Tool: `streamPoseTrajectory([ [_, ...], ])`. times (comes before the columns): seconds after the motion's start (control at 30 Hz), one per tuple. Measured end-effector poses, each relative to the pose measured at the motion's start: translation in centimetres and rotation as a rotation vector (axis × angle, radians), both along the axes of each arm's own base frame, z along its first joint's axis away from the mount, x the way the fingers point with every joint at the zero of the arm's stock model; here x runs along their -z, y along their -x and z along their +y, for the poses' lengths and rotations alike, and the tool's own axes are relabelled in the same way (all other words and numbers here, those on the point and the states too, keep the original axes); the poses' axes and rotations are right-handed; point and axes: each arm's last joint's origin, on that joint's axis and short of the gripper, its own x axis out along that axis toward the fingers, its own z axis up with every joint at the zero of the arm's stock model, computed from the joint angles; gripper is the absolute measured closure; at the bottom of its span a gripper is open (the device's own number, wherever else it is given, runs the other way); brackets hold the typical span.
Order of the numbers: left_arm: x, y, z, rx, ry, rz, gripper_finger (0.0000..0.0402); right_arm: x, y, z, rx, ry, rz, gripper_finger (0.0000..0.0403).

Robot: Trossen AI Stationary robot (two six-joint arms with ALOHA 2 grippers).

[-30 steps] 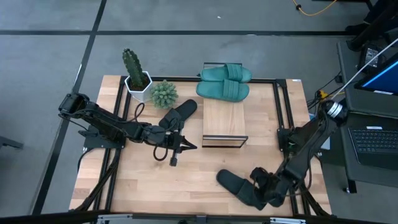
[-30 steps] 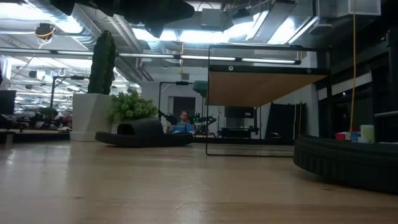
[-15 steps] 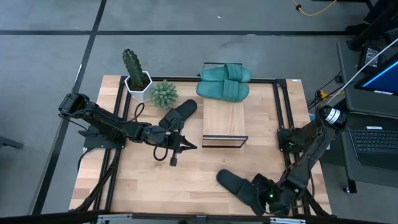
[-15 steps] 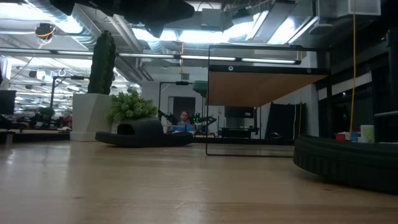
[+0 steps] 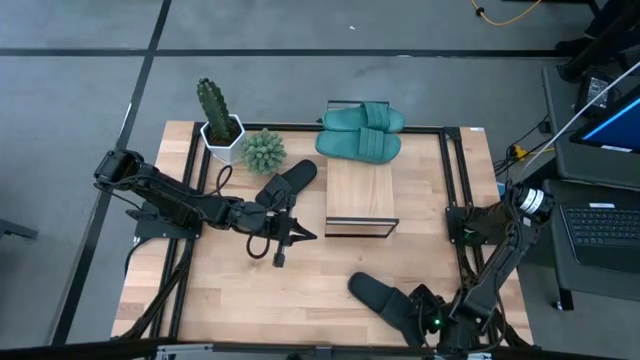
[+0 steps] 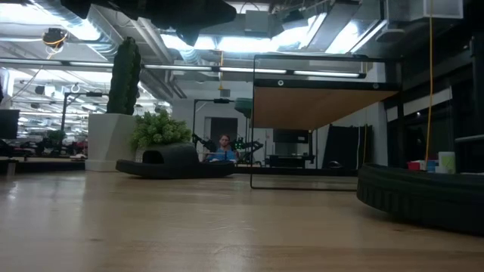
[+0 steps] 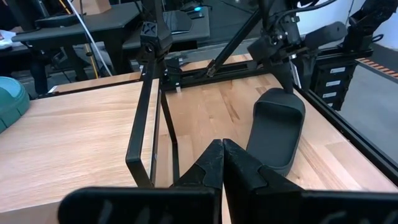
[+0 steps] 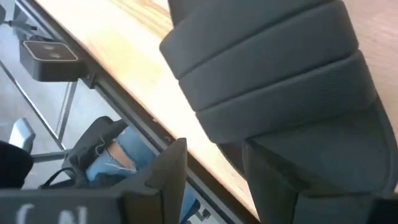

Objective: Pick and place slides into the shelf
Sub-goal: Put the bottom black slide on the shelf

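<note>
**Right gripper at black slide by near table edge; left gripper parked mid-table**

Table: butcher-block top, seen whole in the high view.

Shelf: placed right of table centre, light plank top on a thin black frame. The teal slides are seen on its top. In the low view the space under the plank is seen empty.

Teal slides: both are laid side by side on the far end of the shelf's top, touching each other.

Black slide: laid on the table left of the shelf, near the small succulent. It is seen in the low view flat on the wood.

Second black slide: laid near the front edge, well apart from the shelf. Its strap end is covered by the right gripper. In the right wrist view the fingers are spread, one finger on each side of the slide's edge; whether the sole is actually pinched cannot be told.

Left gripper: held over the table between the first black slide and the shelf's near-left corner. In the left wrist view the fingertips are pressed together, nothing between them.

Cactus pot: placed at the far-left corner, beside the succulent.
</note>
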Motion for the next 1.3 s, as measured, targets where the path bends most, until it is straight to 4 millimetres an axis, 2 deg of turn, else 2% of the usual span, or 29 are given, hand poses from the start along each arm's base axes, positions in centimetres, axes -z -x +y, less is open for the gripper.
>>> streamPoseTrajectory([
  [0.27, 0.0, 0.0, 0.0, 0.0, 0.0, 0.0, 0.0402, 0.3, -0.2, 0.0, 0.029, 0.031, -0.048, 0.0246],
  [0.47, 0.0, 0.0, 0.0, 0.0, 0.0, 0.0, 0.0402, 0.0, -1.2, 0.0, 0.033, 0.006, -0.094, 0.0246],
  [0.77, 0.0, 0.0, 0.0, 0.0, -0.001, 0.0, 0.0402, -0.4, -4.4, -1.1, -0.044, 0.061, -0.175, 0.0246],
  [1.1, 0.0, 0.0, 0.0, 0.0, -0.001, 0.0, 0.0401, -0.5, -7.8, -3.6, -0.175, 0.121, -0.148, 0.0246],
  [1.3, 0.0, 0.0, -0.2, 0.007, -0.001, 0.0, 0.0401, -0.8, -9.0, -4.5, -0.299, 0.115, -0.152, 0.0246],
])
